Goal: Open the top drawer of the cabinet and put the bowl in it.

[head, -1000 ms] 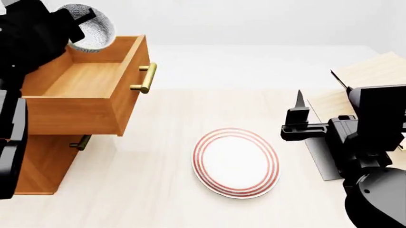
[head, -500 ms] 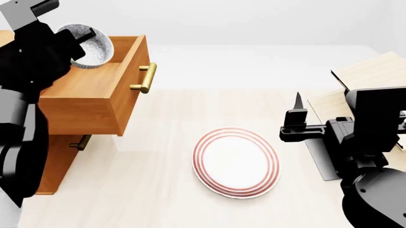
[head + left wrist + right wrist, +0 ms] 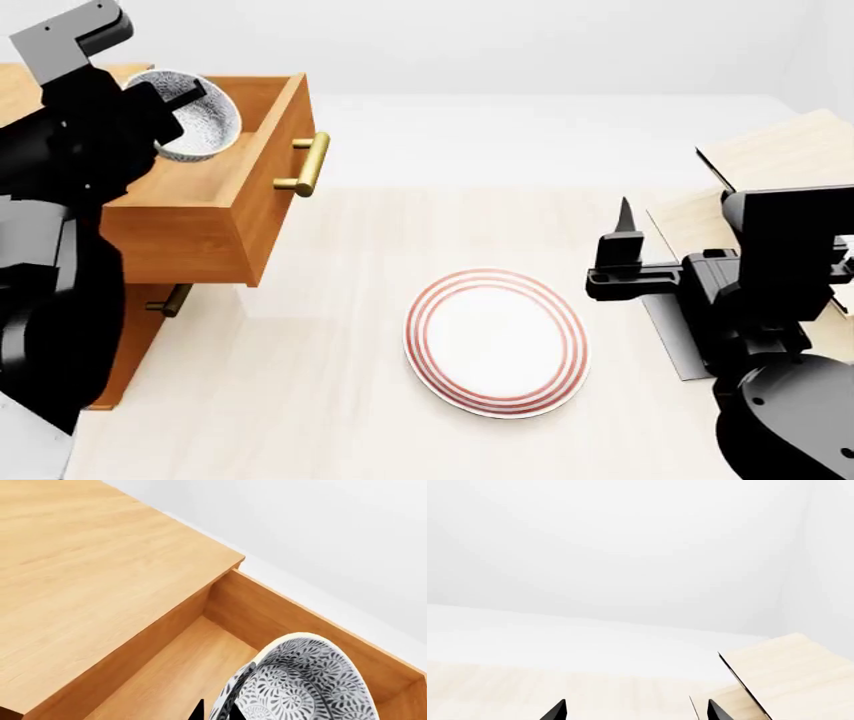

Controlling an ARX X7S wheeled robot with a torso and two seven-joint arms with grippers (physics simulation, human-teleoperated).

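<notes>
At the far left, the left gripper (image 3: 171,105) pinches the bowl (image 3: 198,122) by its rim — one of the fingers inside, the other outside, as the left wrist view shows with the patterned wall (image 3: 300,685) tilted above the drawer floor. The bowl hangs over the back part of the open top drawer (image 3: 200,205), which juts from the cabinet (image 3: 114,340); whether it touches the wood yet I cannot tell. It looks like glazed ceramic: stiff, smooth, probably slippery at a thin rim, and liable to chip if dropped — so a low, level release seems wise. Held by one edge, its weight wants to swing it, and the tilt suggests just that. The rim is the sensible place to hold it; the round body offers little else.

Further right, a red-ringed plate (image 3: 497,343) lies on the worktop (image 3: 347,250). At the right, the right gripper (image 3: 627,255) hovers apart, fingers spread and holding nothing.
</notes>
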